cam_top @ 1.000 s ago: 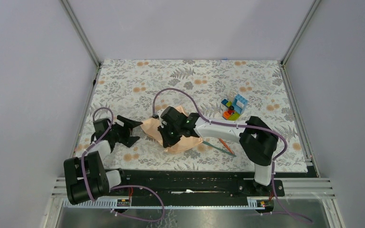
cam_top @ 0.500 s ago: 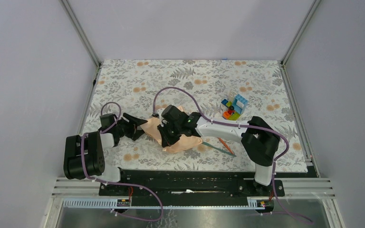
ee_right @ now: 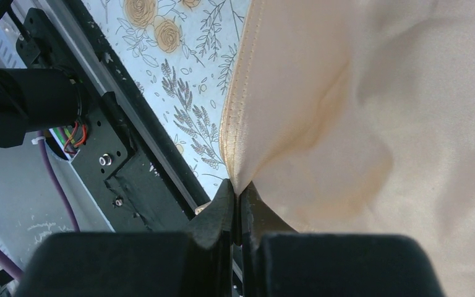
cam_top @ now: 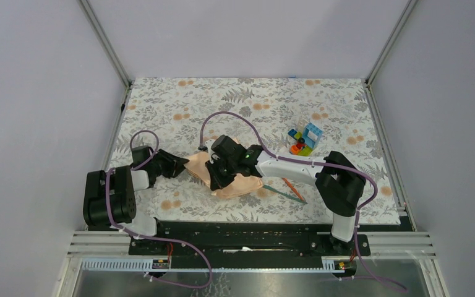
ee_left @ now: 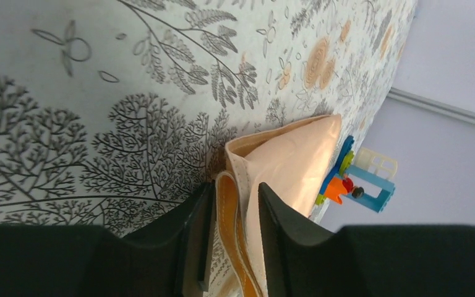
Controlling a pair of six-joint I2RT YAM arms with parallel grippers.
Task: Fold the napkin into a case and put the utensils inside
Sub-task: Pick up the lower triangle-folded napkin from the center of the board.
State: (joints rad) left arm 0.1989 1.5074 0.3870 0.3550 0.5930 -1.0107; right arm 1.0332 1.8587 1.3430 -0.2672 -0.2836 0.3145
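Here is the peach-orange satin napkin, bunched into a loose folded heap on the floral-patterned table mat, near its front edge and a little left of centre. Both arms are on it.

The right gripper sits over the heap. From its wrist camera the right gripper has its two black fingers pressed tight together on a stitched corner of the napkin, lifted clear of the mat.

The left gripper is at the heap's left end. Up close, the left gripper has its fingers partway apart, one on each side of the layered hem of the napkin. The cloth nearly fills the gap, though whether they actually pinch it I cannot tell from here.

Off to the right of the heap, the slim orange plastic utensil and the slim teal-blue plastic utensil lie on the mat outside the cloth, just beside each other. Further back and to the right sits the cluster of multicoloured toy blocks, well apart from the napkin.
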